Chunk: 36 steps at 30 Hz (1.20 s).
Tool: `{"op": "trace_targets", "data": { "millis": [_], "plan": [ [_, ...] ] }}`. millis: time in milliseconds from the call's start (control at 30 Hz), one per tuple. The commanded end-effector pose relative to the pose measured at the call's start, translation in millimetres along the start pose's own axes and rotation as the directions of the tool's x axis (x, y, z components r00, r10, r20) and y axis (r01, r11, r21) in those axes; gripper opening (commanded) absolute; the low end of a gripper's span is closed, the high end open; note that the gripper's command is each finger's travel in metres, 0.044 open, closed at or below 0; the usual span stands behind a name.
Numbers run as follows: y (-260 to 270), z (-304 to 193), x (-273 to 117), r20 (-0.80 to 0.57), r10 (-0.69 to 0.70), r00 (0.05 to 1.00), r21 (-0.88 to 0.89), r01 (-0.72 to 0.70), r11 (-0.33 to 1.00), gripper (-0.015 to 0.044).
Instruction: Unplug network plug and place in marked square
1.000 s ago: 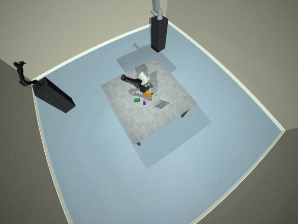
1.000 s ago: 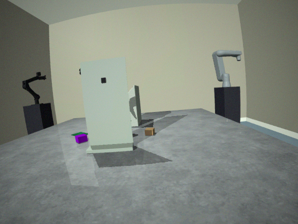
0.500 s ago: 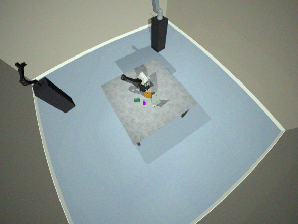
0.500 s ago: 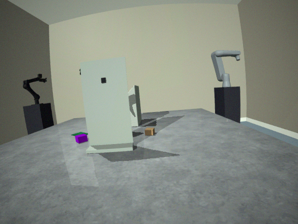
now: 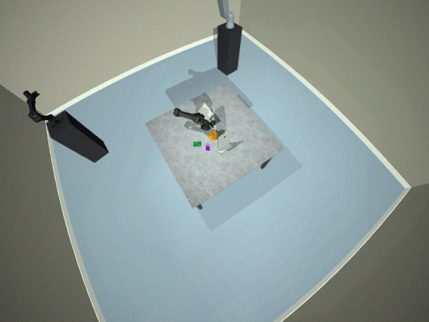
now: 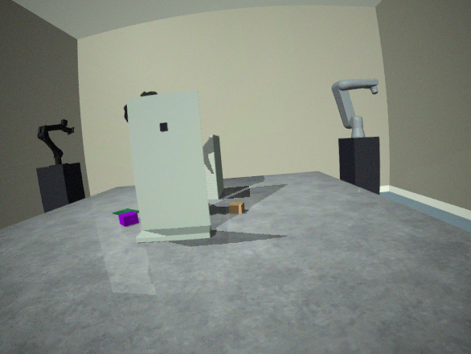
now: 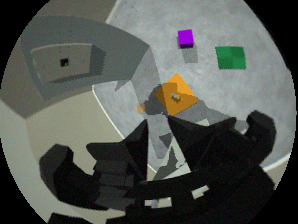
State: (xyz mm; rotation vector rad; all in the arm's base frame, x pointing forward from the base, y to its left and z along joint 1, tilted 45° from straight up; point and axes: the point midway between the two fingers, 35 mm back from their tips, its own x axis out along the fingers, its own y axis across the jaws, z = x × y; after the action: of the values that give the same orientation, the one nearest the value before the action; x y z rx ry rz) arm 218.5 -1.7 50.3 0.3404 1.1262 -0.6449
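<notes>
Above mottled grey table (image 6: 321, 261): flat orange square (image 7: 174, 96); dark jaws part-open, gripping nothing.

Your grey table (image 6: 321, 261) carries the upright panel (image 6: 169, 169), a purple block (image 6: 129, 219) and green patch (image 6: 125, 211) at its left, a small tan block (image 6: 236, 207) right.

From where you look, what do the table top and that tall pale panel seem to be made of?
The table top looks like mottled grey stone or concrete with a slight sheen, since faint reflections show. The upright panel is flat, even pale grey-green and matte, perhaps painted plastic or metal; the look leaves it open.
</notes>
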Motion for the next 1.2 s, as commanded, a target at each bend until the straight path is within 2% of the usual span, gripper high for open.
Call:
{"op": "trace_targets", "data": {
  "millis": [0, 433, 800, 1167],
  "plan": [
    [9, 1, -13, 0.005, 0.0, 1.0, 0.004, 0.0, 1.0, 0.0156],
    [29, -3, -50, 0.015, 0.003, 1.0, 0.005, -0.003, 1.0, 0.0156],
    [29, -3, -50, 0.015, 0.003, 1.0, 0.005, -0.003, 1.0, 0.044],
    [29, -3, -50, 0.015, 0.003, 1.0, 0.005, -0.003, 1.0, 0.044]
  ]
}}
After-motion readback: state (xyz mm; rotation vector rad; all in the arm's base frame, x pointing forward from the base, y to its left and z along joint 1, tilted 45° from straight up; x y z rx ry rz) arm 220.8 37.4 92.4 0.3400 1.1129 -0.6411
